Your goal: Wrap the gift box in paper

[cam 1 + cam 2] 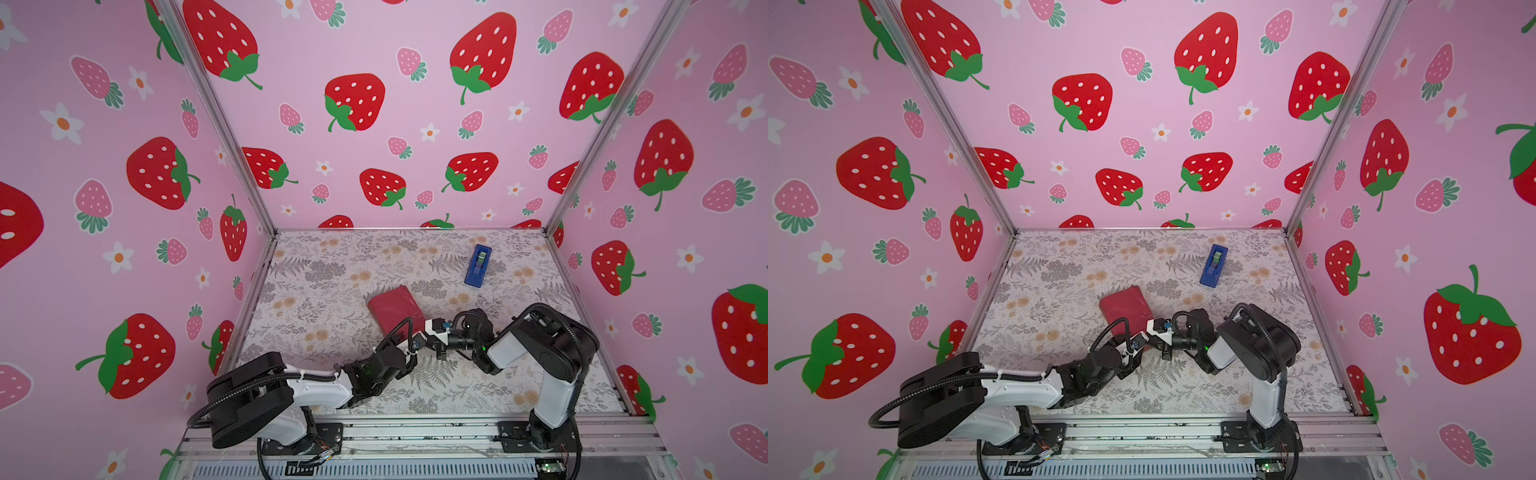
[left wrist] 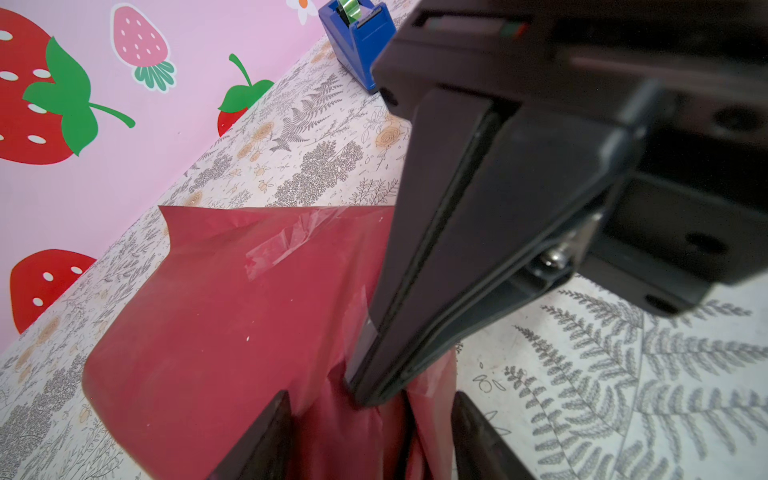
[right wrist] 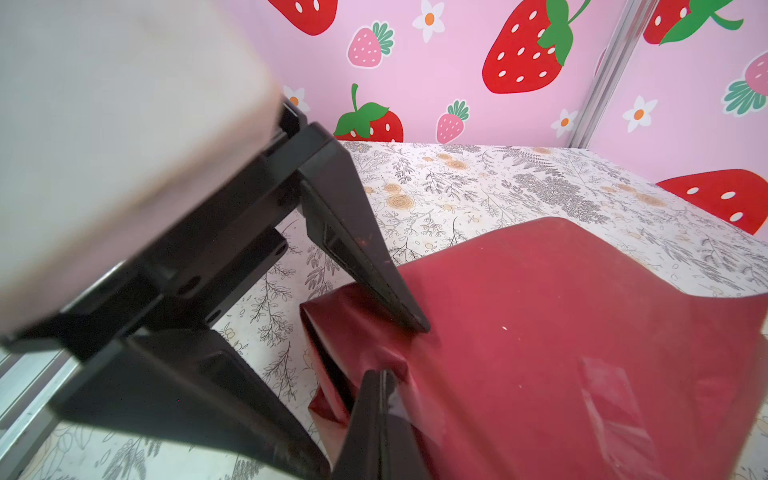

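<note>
The paper [image 1: 392, 309] is dark maroon and lies folded into a low packet mid-table, also in the other top view [image 1: 1126, 308]. The gift box is hidden under it. Clear tape [image 2: 282, 245] crosses the packet's top. The packet's near end is crumpled and loosely folded [image 3: 332, 332]. My left gripper [image 2: 372, 395] is open, its fingers [image 3: 365, 266] straddling that end. My right gripper [image 3: 380, 374] is shut and its tip presses down on the crumpled end between the left fingers. A pale sliver shows beside that tip; I cannot tell what it is.
A blue tape dispenser [image 1: 478, 266] stands at the back right of the floral table top [image 1: 316, 299], apart from the packet. Both arms meet near the packet's near end [image 1: 1158, 336]. Pink strawberry walls close in three sides.
</note>
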Available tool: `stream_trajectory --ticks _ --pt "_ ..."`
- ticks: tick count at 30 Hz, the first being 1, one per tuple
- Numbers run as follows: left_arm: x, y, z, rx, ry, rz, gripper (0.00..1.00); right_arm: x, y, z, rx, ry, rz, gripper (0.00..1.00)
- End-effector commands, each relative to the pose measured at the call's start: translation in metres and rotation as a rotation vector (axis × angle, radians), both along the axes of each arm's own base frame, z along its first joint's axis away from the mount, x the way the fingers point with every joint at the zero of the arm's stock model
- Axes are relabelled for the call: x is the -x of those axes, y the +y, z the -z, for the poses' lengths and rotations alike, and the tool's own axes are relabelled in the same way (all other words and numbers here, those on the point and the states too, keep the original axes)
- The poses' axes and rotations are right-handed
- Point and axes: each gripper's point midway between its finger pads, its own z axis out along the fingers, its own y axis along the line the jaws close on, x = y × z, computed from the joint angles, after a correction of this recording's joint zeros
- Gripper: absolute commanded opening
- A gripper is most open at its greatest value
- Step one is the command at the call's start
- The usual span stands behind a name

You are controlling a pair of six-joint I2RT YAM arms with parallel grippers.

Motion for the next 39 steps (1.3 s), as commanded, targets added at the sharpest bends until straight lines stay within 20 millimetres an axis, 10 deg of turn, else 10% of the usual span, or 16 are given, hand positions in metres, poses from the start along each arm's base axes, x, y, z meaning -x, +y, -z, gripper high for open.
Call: stream_trajectory --ticks 1,39 --pt "0.010 0.017 0.042 -0.147 0.101 -0.003 0.62 -0.005 0.000 -0.002 0.002 -0.027 0.008 0.00" --pt "-0.008 0.028 0.052 -0.204 0.139 -0.130 0.53 -0.006 0.000 -0.005 0.009 -0.018 0.015 0.04"
